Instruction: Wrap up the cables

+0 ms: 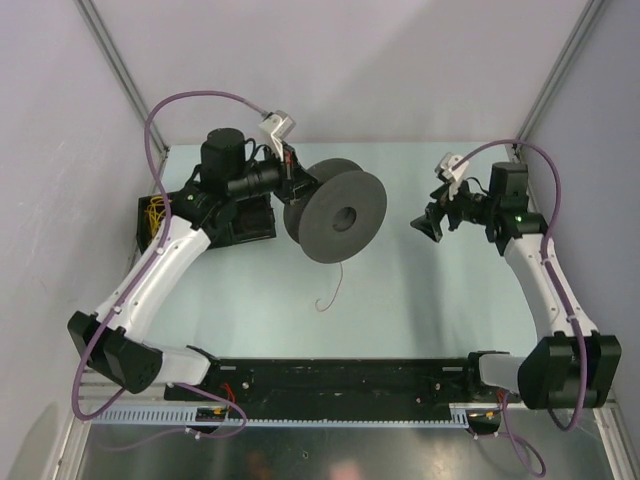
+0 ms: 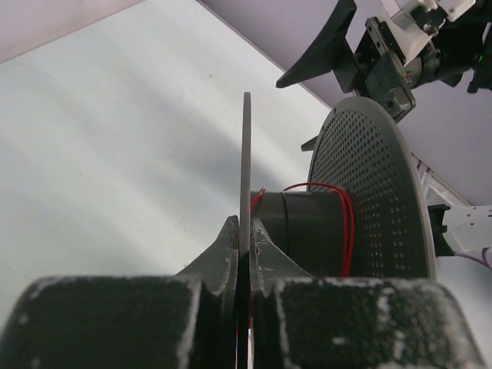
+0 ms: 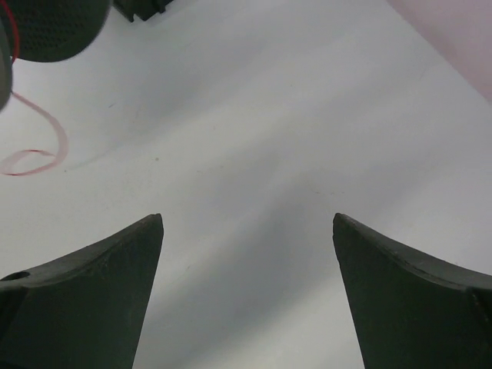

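A big dark grey spool (image 1: 335, 210) is held tilted above the pale table, its hole facing the camera. My left gripper (image 1: 295, 185) is shut on the thin edge of the spool's left flange (image 2: 246, 154); in the left wrist view its fingertips (image 2: 244, 221) pinch that flange. A few turns of the thin red cable (image 2: 347, 223) lie on the hub. A loose tail of cable (image 1: 336, 285) hangs down and curls above the table, and shows as a loop (image 3: 46, 127) in the right wrist view. My right gripper (image 1: 425, 225) hovers open and empty (image 3: 247, 219), right of the spool.
A black box with yellow wires (image 1: 155, 215) stands at the back left, behind the left arm. A black rail (image 1: 340, 375) runs along the near edge between the arm bases. Grey walls close in the table at the back and sides.
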You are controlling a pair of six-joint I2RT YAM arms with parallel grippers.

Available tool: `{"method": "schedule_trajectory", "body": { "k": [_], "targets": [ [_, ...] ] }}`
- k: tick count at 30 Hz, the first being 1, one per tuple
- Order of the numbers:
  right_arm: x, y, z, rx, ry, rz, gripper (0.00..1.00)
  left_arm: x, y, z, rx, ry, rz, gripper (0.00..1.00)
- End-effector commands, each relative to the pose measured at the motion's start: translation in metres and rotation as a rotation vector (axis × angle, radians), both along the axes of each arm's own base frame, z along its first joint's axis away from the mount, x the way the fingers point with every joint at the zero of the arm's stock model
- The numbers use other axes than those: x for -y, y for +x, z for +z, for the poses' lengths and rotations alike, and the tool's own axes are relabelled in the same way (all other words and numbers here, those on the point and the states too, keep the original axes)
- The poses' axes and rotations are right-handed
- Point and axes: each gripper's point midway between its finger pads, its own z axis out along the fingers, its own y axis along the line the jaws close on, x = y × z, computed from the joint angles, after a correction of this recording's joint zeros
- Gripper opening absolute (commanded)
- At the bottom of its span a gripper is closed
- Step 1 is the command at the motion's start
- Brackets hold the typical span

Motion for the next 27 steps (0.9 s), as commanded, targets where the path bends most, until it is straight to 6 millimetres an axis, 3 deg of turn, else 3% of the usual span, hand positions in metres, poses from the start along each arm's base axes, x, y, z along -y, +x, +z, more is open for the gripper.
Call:
{"method": "schedule_trajectory", "body": {
  "k": [1,5,12,17,27],
  "targets": [
    [0.013,-0.001,-0.004,-0.047,0.122,-0.159,0.98,0.001,0.000,0.035,0.064,-0.114,-0.016,0.08],
    [0.014,-0.014,-0.025,-0.105,0.135,-0.144,0.99,-0.005,0.015,0.016,-0.016,-0.143,0.045,0.01],
    [0.002,-0.026,-0.093,-0.368,0.099,-0.232,0.88,-0.017,0.049,-0.017,-0.148,-0.172,0.197,0.00],
    [-0.008,-0.001,-0.112,-0.382,0.153,-0.341,0.89,-0.025,0.069,-0.031,-0.252,-0.217,0.273,0.00],
    [-0.059,0.041,-0.144,-0.380,0.225,-0.396,0.87,-0.043,0.074,-0.042,-0.308,-0.260,0.345,0.00]
  ]
}}
